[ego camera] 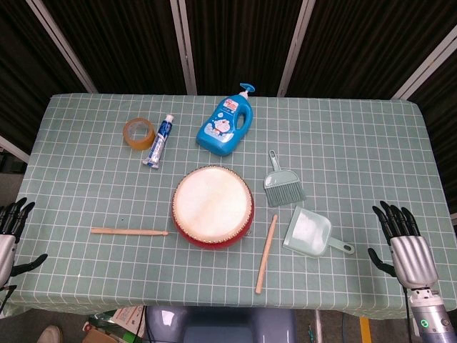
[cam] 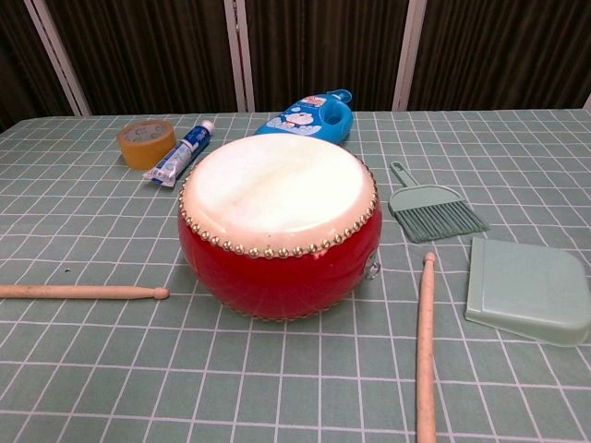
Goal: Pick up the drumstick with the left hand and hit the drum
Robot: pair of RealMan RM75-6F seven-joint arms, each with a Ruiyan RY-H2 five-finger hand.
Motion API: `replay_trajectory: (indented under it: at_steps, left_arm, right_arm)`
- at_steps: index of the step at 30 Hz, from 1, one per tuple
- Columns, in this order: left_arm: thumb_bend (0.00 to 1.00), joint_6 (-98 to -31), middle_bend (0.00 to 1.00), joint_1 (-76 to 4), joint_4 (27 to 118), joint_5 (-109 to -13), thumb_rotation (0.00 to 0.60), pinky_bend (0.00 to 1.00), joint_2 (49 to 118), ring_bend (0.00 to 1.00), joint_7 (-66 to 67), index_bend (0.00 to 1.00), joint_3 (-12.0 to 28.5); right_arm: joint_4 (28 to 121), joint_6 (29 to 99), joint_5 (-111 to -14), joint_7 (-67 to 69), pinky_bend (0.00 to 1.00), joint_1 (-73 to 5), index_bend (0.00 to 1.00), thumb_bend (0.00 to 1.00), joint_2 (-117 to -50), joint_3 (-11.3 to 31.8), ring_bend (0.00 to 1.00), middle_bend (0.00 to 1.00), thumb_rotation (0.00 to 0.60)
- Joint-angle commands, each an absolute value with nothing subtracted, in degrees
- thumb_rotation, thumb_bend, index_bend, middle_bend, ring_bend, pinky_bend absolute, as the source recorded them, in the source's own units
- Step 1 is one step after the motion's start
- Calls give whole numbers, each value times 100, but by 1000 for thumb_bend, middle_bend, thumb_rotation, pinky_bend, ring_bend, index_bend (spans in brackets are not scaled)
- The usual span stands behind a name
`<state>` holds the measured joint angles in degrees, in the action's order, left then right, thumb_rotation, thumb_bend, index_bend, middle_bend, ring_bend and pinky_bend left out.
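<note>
A red drum (ego camera: 212, 206) (cam: 278, 221) with a pale skin stands at the middle of the table. One wooden drumstick (ego camera: 129, 231) (cam: 83, 292) lies flat to the drum's left, tip toward the drum. A second drumstick (ego camera: 266, 254) (cam: 426, 351) lies right of the drum, pointing toward the back edge. My left hand (ego camera: 11, 232) is at the table's left edge, fingers apart and holding nothing, well left of the nearer stick. My right hand (ego camera: 403, 239) is open at the table's right front, palm down. The chest view shows neither hand.
At the back lie a tape roll (ego camera: 138, 133) (cam: 146, 143), a toothpaste tube (ego camera: 159, 141) (cam: 178, 155) and a blue bottle (ego camera: 227, 124) (cam: 309, 115). A small green brush (ego camera: 282, 182) (cam: 432, 208) and dustpan (ego camera: 310, 232) (cam: 528, 288) lie right of the drum.
</note>
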<state>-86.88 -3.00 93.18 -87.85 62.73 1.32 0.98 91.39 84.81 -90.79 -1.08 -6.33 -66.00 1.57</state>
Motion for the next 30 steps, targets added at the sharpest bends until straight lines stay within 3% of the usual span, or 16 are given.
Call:
replay_trajectory:
  at_steps: [1,20,22,24,25,29,30]
  left_arm:
    - [65,-8683,0,-303,9316,-8786,600,30,6272,0,135,0,97]
    - [65,-8416,0,-400,9358,-8725,600,32,6242,0,270,0,51]
    - [65,-8331,0,-455,9381,-8703,600,74,6243,9,366,0,65]
    - [65,-8241,35,-517,9418,-8655,600,189,6248,77,447,0,99]
    - [69,-8194,110,-554,9439,-8628,600,294,6254,172,496,0,122]
    - [130,-7842,613,-811,9480,-8437,600,683,6351,660,846,50,256]
    - [147,-7727,685,-873,9498,-8360,600,728,6380,727,900,89,284]
  right_arm:
    - [9143,8480,-9078,-111,0,-631,0,354,-6596,157,0,0,600]
    - [9174,8447,-9032,-128,0,-620,0,353,-6574,159,0,0,600]
    - [9173,8447,-9044,-127,0,-619,0,353,-6572,153,0,0,600]
    - [9170,8444,-9043,-116,0,-618,0,353,-6569,151,0,0,600]
    - [9173,8440,-9036,-104,0,-617,0,353,-6565,151,0,0,600]
    - [9186,8440,-9046,-81,0,-621,0,352,-6556,154,0,0,600]
    - [9186,8439,-9054,-88,0,-623,0,353,-6557,151,0,0,600]
